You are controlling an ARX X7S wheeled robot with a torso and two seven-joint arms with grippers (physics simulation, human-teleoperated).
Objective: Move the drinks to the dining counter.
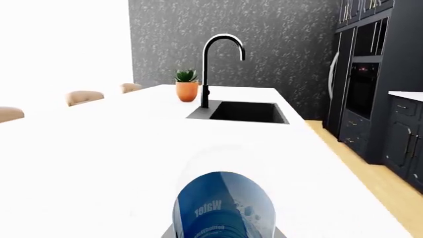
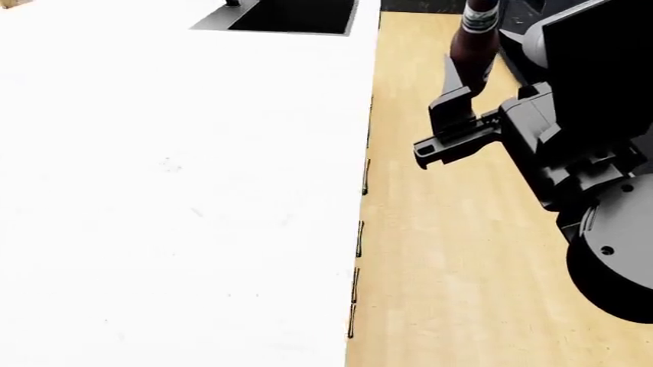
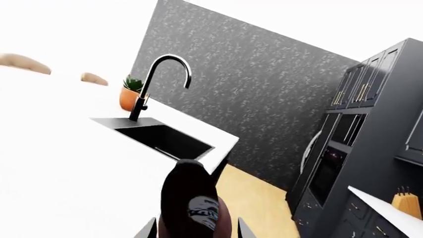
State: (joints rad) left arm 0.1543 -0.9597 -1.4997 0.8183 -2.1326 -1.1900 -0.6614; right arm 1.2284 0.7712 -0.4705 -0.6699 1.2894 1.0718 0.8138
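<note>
White countertop fills the left wrist view: the dining counter [image 1: 99, 148] runs wide and plain to a dark sink [image 1: 248, 111] with a black arched faucet [image 1: 221, 64] and a potted plant [image 1: 186, 85] beside it. Tan chair backs [image 1: 84, 96] show past its far edge, a grey patterned wall [image 1: 264, 44] stands behind, and dark cabinets with a built-in oven [image 1: 362, 84] line the wood floor [image 1: 370, 188]. Close to the lens, the water bottle [image 1: 225, 206] with its blue label hangs over the counter; the left gripper's fingers are barely visible, so I cannot tell how they stand.

Head view: the counter's straight edge meets the floor, and the right gripper [image 2: 459, 115] hangs over the floor beside that edge, clamped on the beer bottle [image 2: 476, 34], whose neck label shows. The left arm does not appear here.

Right wrist view: the brown bottle sits between two grey fingers [image 3: 146, 229], over the counter's edge, with the sink and faucet ahead. Only this view shows a knife block [image 3: 404, 199] on a second white counter [image 3: 383, 206].
</note>
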